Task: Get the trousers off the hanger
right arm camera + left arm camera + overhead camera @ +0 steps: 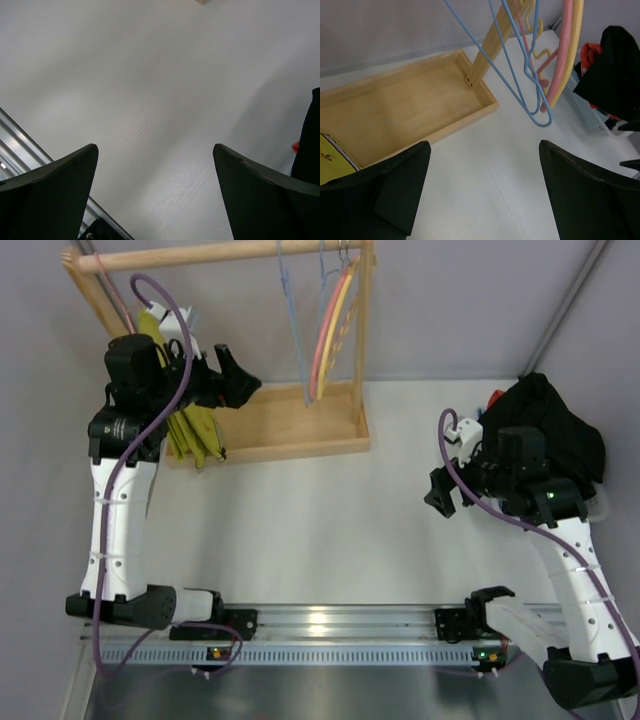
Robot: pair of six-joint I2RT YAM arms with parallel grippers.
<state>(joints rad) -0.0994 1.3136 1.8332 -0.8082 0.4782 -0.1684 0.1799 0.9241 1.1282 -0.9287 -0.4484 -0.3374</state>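
While the trousers (198, 428) hung at the left end of the wooden rack (300, 425), my left tool (236, 380) and right tool (441, 492) stood released above the bench (330, 530), grasping nothing.

We have 2 arms. Our left arm (112, 510) reaches away from its base, bends at the elbow, and turns so that our left gripper (238, 375) points to the right side. Its 2 fingers (395, 190) stand wide apart and hold nothing. Our right arm (578, 570) leans out from its base and bends at the elbow too, and our right gripper (438, 494) points to the left side. Its 2 fingers (50, 195) are also wide apart, with nothing between them. The 2 grippers are well apart.
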